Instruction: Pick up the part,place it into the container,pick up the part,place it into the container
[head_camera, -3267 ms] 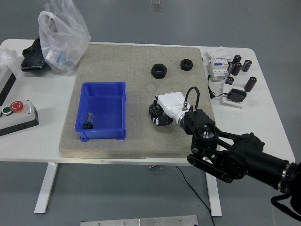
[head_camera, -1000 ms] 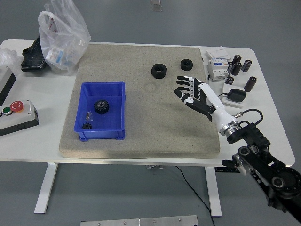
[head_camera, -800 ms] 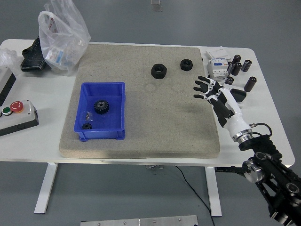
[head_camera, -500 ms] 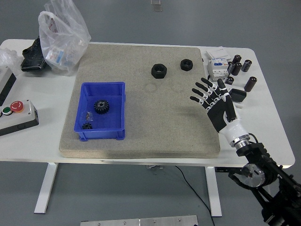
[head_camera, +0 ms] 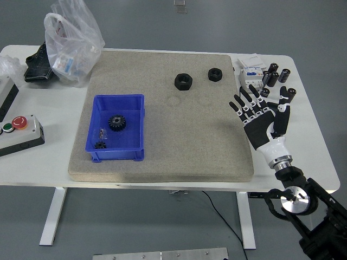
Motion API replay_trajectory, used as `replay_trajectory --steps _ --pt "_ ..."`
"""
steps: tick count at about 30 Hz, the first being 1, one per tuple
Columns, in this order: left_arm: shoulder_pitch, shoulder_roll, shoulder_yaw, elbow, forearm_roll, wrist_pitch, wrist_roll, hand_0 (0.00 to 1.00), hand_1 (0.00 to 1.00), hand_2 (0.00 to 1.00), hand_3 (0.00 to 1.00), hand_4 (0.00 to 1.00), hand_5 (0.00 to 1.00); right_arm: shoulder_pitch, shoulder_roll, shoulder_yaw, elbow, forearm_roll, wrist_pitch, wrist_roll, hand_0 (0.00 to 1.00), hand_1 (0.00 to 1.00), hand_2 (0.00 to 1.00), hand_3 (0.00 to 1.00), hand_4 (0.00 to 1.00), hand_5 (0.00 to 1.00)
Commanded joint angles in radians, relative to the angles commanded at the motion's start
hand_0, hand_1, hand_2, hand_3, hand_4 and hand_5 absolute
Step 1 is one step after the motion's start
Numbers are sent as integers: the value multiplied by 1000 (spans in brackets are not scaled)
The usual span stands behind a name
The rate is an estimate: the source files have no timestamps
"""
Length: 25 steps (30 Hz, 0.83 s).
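Note:
A blue bin (head_camera: 117,128) sits on the left half of the beige mat (head_camera: 179,141). Inside it lie a black gear (head_camera: 115,121), a small black gear (head_camera: 99,144) and a small clear piece (head_camera: 103,133). Two black hex nuts stand at the mat's far side, one larger (head_camera: 183,81) and one smaller (head_camera: 216,74). My right hand (head_camera: 259,116) hovers over the mat's right edge with palm up, fingers spread, holding nothing. The left arm is out of sight.
A clear plastic bag (head_camera: 71,40) and a black object (head_camera: 38,65) lie at the far left. A button box (head_camera: 19,132) rests on the left edge. A white breaker (head_camera: 251,76), several black cylinders (head_camera: 277,76) and a black adapter sit right of the mat.
The right hand held a black gear near the mat's middle; that gear now lies in the blue bin. The hand has opened and pulled back to the mat's right edge, turning palm up.

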Motion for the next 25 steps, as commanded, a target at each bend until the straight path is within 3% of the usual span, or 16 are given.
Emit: replay_trajectory --steps 25 --pt "-16 19 6 0 11 -4 1 665 478 531 626 626 243 -6 -2 27 5 -63 -33 -15 813 792 770 749 965 998"
